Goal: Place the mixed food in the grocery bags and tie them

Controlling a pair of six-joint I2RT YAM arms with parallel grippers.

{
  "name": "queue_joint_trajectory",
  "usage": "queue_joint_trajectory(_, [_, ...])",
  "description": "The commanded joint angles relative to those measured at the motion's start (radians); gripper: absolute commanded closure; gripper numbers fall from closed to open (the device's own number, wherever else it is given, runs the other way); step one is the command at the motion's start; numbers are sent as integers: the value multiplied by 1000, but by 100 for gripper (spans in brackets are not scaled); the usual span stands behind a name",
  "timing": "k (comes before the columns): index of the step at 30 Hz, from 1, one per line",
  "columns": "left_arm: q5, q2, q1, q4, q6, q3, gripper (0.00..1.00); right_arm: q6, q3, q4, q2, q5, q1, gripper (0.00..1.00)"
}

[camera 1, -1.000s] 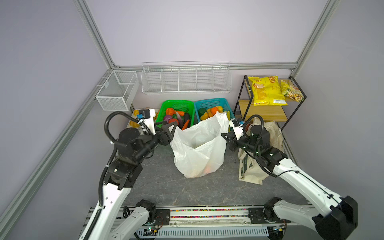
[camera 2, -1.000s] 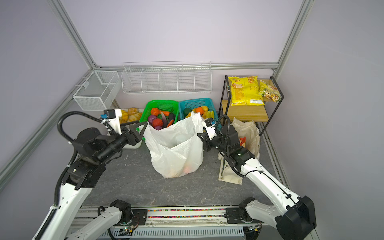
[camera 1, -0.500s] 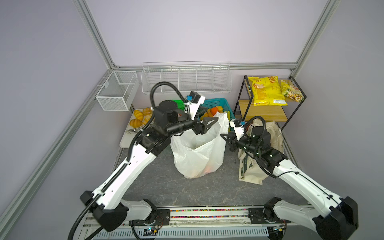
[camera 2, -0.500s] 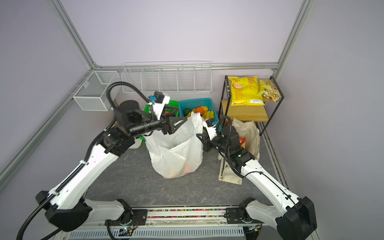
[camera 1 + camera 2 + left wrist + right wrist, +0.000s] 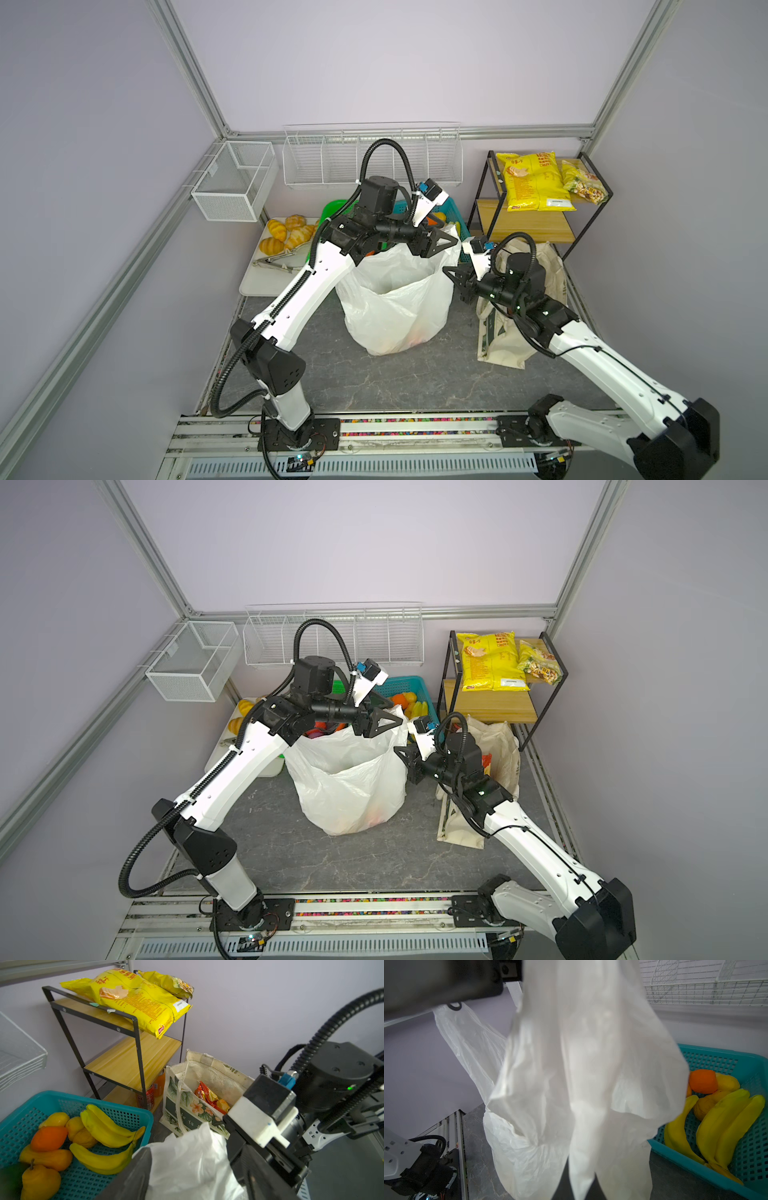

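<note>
The white plastic bag (image 5: 395,307) stands mid-desk (image 5: 374,386), mouth up. The right pincer (image 5: 453,277) is clamped on its handle (image 5: 581,1064), which rises toward the left pincer (image 5: 446,232). That one straddles the tip, jaws apart (plastic between them, not visibly pinched).

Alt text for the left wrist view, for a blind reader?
A white plastic bag bunches in the foreground, with the right arm close beside it. Behind stand a leaf-print canvas tote holding a red snack packet, a teal basket of toy bananas, and a black-framed shelf topped by a yellow chip bag.
</note>
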Motion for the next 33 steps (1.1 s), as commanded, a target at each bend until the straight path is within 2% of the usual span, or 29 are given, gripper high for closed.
queue_joint_trajectory(1, [54, 6, 1, 5, 17, 5, 47, -2, -2, 8, 7, -1, -7, 94])
queue_joint_trajectory(4, [53, -3, 2, 33, -6, -9, 67, 9, 3, 11, 12, 6, -7, 93])
queue_joint_trajectory(5, [50, -10, 1, 44, -21, -16, 77, 11, 7, 3, 9, 17, -7, 89])
queue_joint_trajectory(7, [29, -35, 2, 64, -64, -43, 90, 9, 12, -25, -13, 73, -7, 70])
queue_joint_trajectory(8, [15, -51, 2, 79, -96, -65, 96, 0, 6, -38, -36, 120, -7, 54])
queue_joint_trajectory(9, [1, -73, 2, 99, -134, -95, 100, -22, -14, -20, -67, 138, -6, 43])
queue_joint_trajectory(11, [-27, -114, 2, 169, -233, -158, 100, -70, -106, 88, -133, 152, 10, 27])
queue_joint_trajectory(12, [-42, -136, 2, 217, -301, -196, 100, -84, -141, 158, -156, 164, 27, 13])
queue_joint_trajectory(14, [-53, -170, 2, 301, -412, -262, 100, -94, -181, 272, -167, 229, 73, 2])
queue_joint_trajectory(15, [-65, -187, 1, 333, -459, -293, 100, -107, -184, 314, -154, 280, 101, 1])
queue_joint_trajectory(18, [-83, -225, 0, 398, -561, -356, 100, -145, -164, 400, -86, 406, 176, 9])
queue_joint_trajectory(23, [-121, -281, 0, 465, -651, -431, 100, -98, -138, 602, 39, 564, 215, 11])
queue_joint_trajectory(31, [-145, -300, -2, 516, -733, -489, 100, -63, -53, 814, 223, 565, 251, 11])
queue_joint_trajectory(33, [-147, -305, -2, 533, -753, -499, 100, -40, -37, 831, 257, 628, 251, 8])
